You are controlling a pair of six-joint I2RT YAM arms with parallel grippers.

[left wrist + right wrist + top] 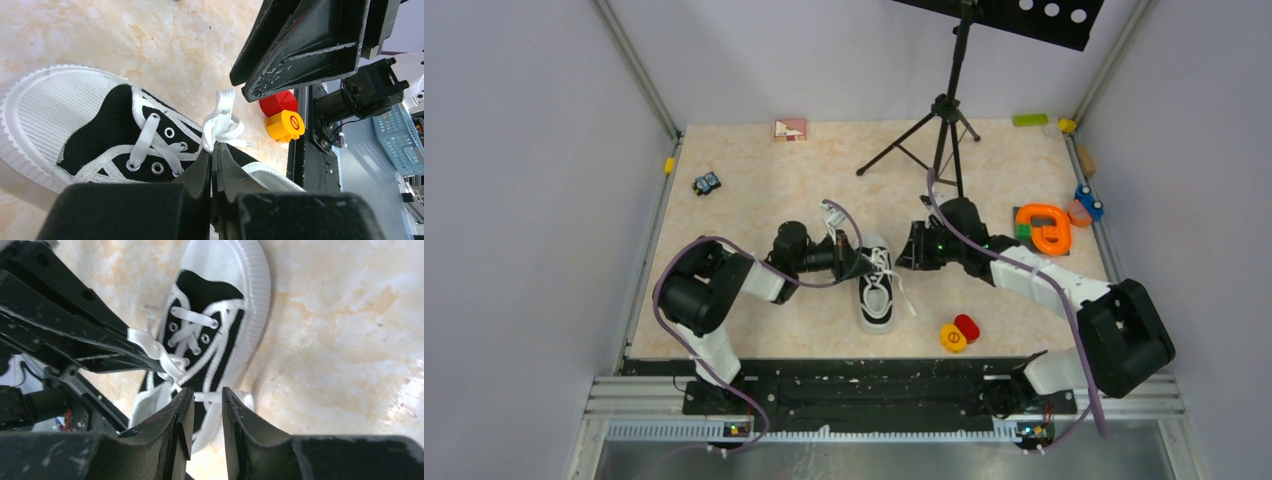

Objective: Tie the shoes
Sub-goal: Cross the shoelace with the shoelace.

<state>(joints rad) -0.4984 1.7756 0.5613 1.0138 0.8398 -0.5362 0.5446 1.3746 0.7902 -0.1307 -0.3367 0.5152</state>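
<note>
Found left gripper nearest, fingers pressed together on white lace of small black canvas sneaker with white toe cap. Located sneaker mid-table on marbled beige tabletop, toe toward near edge. Noted right gripper just right of it, fingers narrowly parted above the laces. Recorded red round piece and yellow round piece touching, near-right of sneaker.

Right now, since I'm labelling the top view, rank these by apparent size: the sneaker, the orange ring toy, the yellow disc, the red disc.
1. sneaker, the largest.
2. orange ring toy, clearly smaller.
3. yellow disc and red disc: they look about alike, so I won't rank one above the other.
</note>
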